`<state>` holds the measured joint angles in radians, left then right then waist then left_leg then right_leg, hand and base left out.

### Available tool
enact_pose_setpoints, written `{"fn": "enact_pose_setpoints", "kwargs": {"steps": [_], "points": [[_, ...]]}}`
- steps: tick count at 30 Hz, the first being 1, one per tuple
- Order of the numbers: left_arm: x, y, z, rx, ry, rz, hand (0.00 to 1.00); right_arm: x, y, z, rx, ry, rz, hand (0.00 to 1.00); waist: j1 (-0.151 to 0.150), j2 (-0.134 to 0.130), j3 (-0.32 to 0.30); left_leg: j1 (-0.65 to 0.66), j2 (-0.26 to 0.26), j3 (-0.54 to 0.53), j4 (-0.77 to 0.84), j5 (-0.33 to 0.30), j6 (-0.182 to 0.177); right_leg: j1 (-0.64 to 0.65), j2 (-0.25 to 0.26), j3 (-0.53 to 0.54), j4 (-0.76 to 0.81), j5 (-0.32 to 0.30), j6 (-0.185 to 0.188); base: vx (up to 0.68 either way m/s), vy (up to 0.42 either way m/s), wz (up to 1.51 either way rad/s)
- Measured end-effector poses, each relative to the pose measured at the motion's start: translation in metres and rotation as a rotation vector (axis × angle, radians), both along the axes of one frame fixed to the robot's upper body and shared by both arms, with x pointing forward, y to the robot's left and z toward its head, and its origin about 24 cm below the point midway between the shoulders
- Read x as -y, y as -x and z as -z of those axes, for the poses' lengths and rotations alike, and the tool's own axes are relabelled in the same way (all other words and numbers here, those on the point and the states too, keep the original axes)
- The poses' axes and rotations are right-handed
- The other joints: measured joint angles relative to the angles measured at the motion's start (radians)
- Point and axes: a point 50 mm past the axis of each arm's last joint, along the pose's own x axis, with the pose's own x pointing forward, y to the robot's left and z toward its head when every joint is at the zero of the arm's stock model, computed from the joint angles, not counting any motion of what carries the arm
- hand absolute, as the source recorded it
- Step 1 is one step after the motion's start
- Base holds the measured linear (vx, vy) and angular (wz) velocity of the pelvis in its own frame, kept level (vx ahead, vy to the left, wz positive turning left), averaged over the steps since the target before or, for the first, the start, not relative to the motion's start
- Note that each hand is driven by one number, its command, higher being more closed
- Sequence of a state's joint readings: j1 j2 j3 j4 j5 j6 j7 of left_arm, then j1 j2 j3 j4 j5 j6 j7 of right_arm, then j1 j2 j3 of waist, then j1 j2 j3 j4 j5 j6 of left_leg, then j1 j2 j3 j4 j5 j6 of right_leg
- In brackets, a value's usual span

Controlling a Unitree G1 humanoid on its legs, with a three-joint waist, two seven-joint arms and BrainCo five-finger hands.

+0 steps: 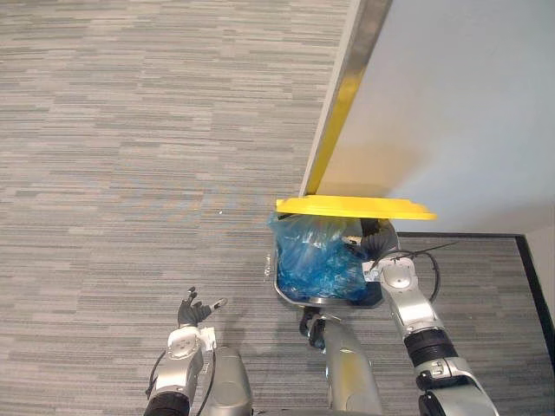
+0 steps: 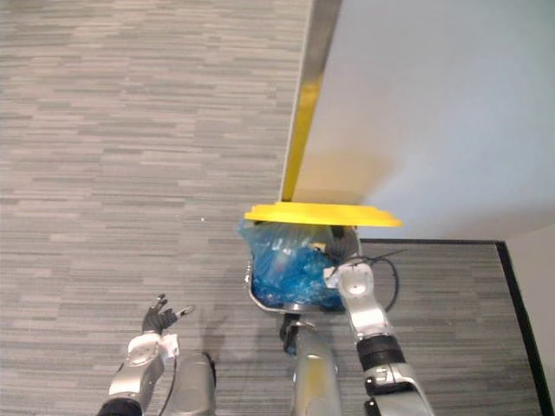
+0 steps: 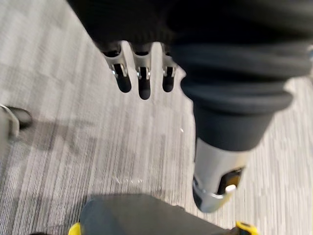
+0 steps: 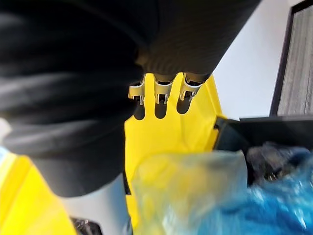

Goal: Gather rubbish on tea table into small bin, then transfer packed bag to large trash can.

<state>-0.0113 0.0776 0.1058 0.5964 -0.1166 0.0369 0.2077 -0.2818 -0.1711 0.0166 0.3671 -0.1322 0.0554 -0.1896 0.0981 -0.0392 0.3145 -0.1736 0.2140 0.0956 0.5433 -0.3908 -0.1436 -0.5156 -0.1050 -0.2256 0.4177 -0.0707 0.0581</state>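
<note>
Two head-camera views showed one scene. A large trash can (image 1: 290,297) with a silvery rim and a raised yellow plastic lid (image 1: 351,207) stood just past centre toward 5 o'clock, against a white wall panel (image 1: 460,104). A crumpled translucent blue plastic bag (image 1: 316,260) sat in the can's mouth, bulging above the rim under the lid. The right hand (image 1: 375,241) was at the bag's 3 o'clock side, touching or just beside it. The left hand (image 1: 195,309) was moving quickly at 7 o'clock over grey striped carpet (image 1: 130,130), released and spread.

The left wrist view showed that hand's straight fingers (image 3: 143,81) above bare carpet, holding nothing.

The right wrist view showed the right hand's fingers (image 4: 160,100) straight and pointing at the yellow lid, with the blue bag close beneath. The hand looked released, not clutching the plastic.

The drop appeared nearly finished. To do it well, the right hand should press the bag down with flat fingers until it clears the rim. It should then draw straight back without snagging plastic, so the lid can close.
</note>
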Motion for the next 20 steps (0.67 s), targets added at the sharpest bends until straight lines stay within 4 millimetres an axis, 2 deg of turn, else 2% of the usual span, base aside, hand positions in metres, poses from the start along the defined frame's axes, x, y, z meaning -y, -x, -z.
{"fn": "enact_pose_setpoints", "kwargs": {"steps": [1,2,3,4,5,6,7,8,9,10,11,12,13,15,17,20], "points": [[0.003,0.008,0.013,-0.06,0.047,-0.06,0.0,-0.005,0.014,0.018,-0.043,-0.028,0.008,0.0,-0.002,-0.001,-0.003,0.023,-0.007,0.008,0.003,0.0,0.005,0.023,-0.004,0.003,-0.005,0.029,0.038,-0.05,0.098,-0.52],[0.013,0.023,0.03,-0.17,0.071,-0.063,0.0,-0.008,0.038,0.051,-0.162,-0.069,0.02,0.0,-0.008,-0.006,-0.011,0.103,-0.023,0.017,-0.08,0.037,0.025,0.082,0.006,0.035,-0.075,0.083,0.136,-0.07,0.093,-0.63],[0.022,0.036,0.041,-0.236,0.091,-0.058,0.0,-0.009,0.057,0.074,-0.259,-0.093,0.036,0.0,-0.018,0.008,-0.035,0.135,0.0,0.058,-0.141,0.074,-0.008,0.086,0.012,0.047,-0.03,0.082,0.108,-0.1,0.059,-0.47],[0.026,0.042,0.045,-0.268,0.104,-0.058,0.0,-0.01,0.071,0.089,-0.323,-0.112,0.053,0.0,-0.033,0.014,-0.039,0.147,-0.002,0.064,-0.157,0.091,-0.016,0.069,-0.002,0.051,0.121,0.035,0.033,-0.13,0.018,-0.12],[0.029,0.045,0.047,-0.277,0.11,-0.057,0.0,-0.008,0.1,0.12,-0.469,-0.145,0.1,0.0,-0.054,0.001,-0.058,0.167,-0.006,0.061,-0.186,0.114,-0.016,0.07,-0.03,0.058,0.371,-0.04,-0.028,-0.14,-0.019,-0.01],[0.027,0.047,0.048,-0.288,0.1,-0.056,0.0,-0.007,0.131,0.147,-0.614,-0.185,0.16,0.0,-0.052,-0.014,-0.08,0.184,-0.008,0.067,-0.209,0.133,-0.023,0.105,-0.052,0.073,0.491,-0.079,-0.029,-0.1,-0.01,-0.06],[0.025,0.05,0.049,-0.299,0.093,-0.054,0.0,-0.006,0.145,0.157,-0.678,-0.205,0.192,0.0,-0.049,-0.02,-0.092,0.185,-0.008,0.073,-0.217,0.139,-0.027,0.134,-0.063,0.085,0.515,-0.089,-0.028,-0.06,-0.103,-0.24],[0.023,0.052,0.051,-0.309,0.092,-0.06,0.0,-0.006,0.16,0.167,-0.744,-0.229,0.23,0.0,-0.045,-0.028,-0.107,0.182,-0.006,0.084,-0.221,0.143,-0.034,0.168,-0.075,0.104,0.511,-0.124,-0.017,-0.08,-0.141,-0.49],[0.022,0.052,0.051,-0.314,0.097,-0.079,0.0,0.001,0.169,0.173,-0.777,-0.258,0.297,0.0,-0.044,-0.038,-0.119,0.171,0.006,0.101,-0.227,0.145,-0.037,0.202,-0.051,0.104,0.427,-0.178,0.013,-0.14,-0.197,-0.62],[0.024,0.057,0.057,-0.35,0.122,-0.1,0.0,0.006,0.174,0.176,-0.802,-0.259,0.337,0.0,-0.044,-0.01,-0.137,0.179,0.014,0.111,-0.271,0.17,-0.018,0.249,-0.004,0.108,0.293,-0.195,0.029,-0.13,-0.152,-0.57],[0.027,0.059,0.058,-0.362,0.133,-0.103,0.0,0.009,0.177,0.177,-0.809,-0.257,0.352,0.0,-0.044,-0.003,-0.147,0.18,0.016,0.115,-0.289,0.181,0.0,0.265,0.011,0.107,0.237,-0.198,0.023,-0.08,-0.109,-0.54],[0.033,0.059,0.06,-0.369,0.154,-0.1,0.0,0.014,0.181,0.18,-0.829,-0.258,0.381,0.0,-0.041,0.007,-0.169,0.182,0.016,0.128,-0.333,0.212,0.039,0.312,0.034,0.103,0.081,-0.215,-0.04,-0.06,-0.101,-0.49],[0.033,0.062,0.061,-0.382,0.155,-0.107,0.0,0.015,0.181,0.18,-0.834,-0.264,0.397,0.0,-0.044,0.02,-0.169,0.196,0.021,0.132,-0.359,0.232,0.044,0.313,0.048,0.104,0.055,-0.189,-0.059,-0.12,-0.117,-0.46],[0.032,0.064,0.062,-0.392,0.16,-0.121,0.0,0.016,0.185,0.181,-0.835,-0.287,0.433,0.0,-0.047,0.021,-0.171,0.224,0.021,0.139,-0.402,0.263,0.041,0.328,0.055,0.106,0.044,-0.177,-0.064,-0.15,-0.08,-0.1],[0.031,0.071,0.065,-0.412,0.166,-0.136,0.0,0.019,0.193,0.185,-0.872,-0.286,0.45,0.0,-0.049,0.016,-0.194,0.245,0.02,0.14,-0.431,0.278,0.048,0.35,0.056,0.095,0.001,-0.167,-0.039,-0.15,-0.001,0.15],[0.03,0.077,0.067,-0.424,0.17,-0.152,0.0,0.024,0.197,0.186,-0.882,-0.3,0.477,0.0,-0.05,0.033,-0.21,0.244,0.012,0.142,-0.456,0.285,0.035,0.37,0.055,0.095,-0.059,-0.146,-0.014,-0.07,0.09,0.0]]}}
